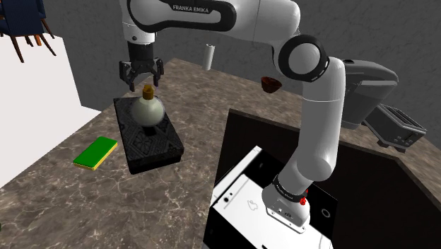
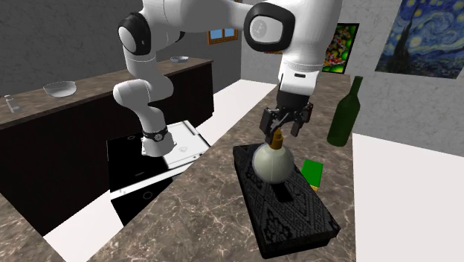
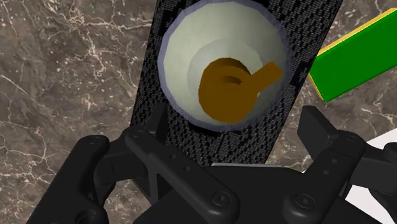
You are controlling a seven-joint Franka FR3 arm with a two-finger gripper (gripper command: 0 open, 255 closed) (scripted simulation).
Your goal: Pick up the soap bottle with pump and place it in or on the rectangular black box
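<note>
The round, pale bottle [image 1: 149, 109] is standing upright near the middle of the box [image 1: 152, 148], long axis vertical. The wrist view is making plain what the side views are leaving unclear: the brown pump [image 3: 232, 86] is pointing its spout toward the green block [image 3: 356, 54]. The gripper [image 1: 143, 86] is hovering just above, fingers spread wide, gripping nothing. The black, weave-patterned box is lying on the brown marbled counter [image 1: 71, 205].
</note>
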